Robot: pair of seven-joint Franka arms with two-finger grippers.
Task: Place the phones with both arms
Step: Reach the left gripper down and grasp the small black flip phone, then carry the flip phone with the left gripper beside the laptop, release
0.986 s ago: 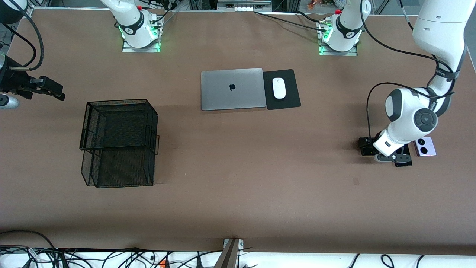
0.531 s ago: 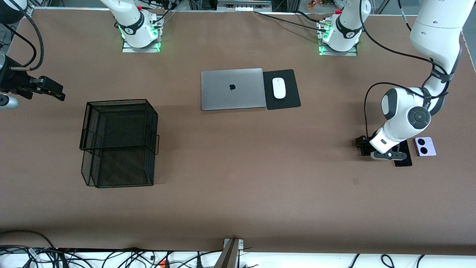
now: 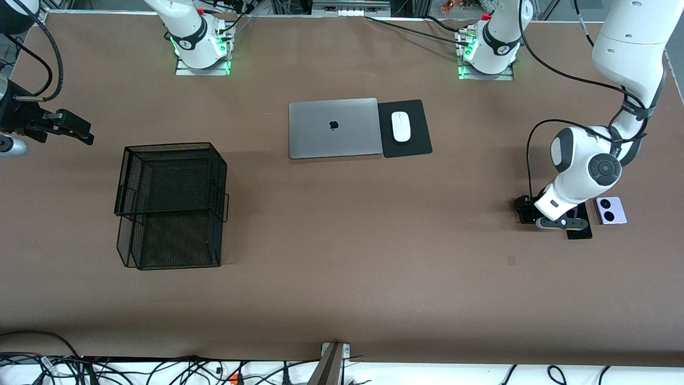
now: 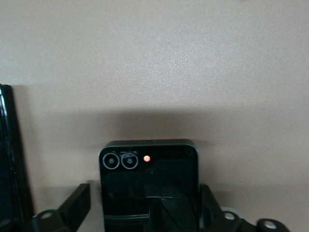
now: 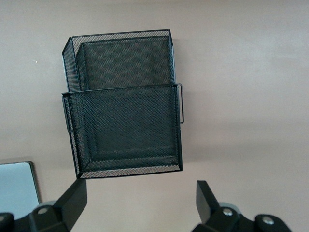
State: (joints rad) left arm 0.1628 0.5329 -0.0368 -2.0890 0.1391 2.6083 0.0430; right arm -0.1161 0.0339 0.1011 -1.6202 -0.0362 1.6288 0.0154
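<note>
Half-hidden black phone (image 4: 149, 186) between claw fingers (image 4: 77, 205).

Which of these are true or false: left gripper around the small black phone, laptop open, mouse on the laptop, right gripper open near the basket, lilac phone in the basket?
1. The left gripper straddles the small black phone on the table. True.
2. The laptop is open. False: its lid is shut.
3. The white mouse sits on the laptop. False: it sits on the black pad beside it.
4. The right gripper is open above the table near the mesh basket. True.
5. The lilac phone lies in the basket. False: it lies on the table beside the long black phone.
</note>
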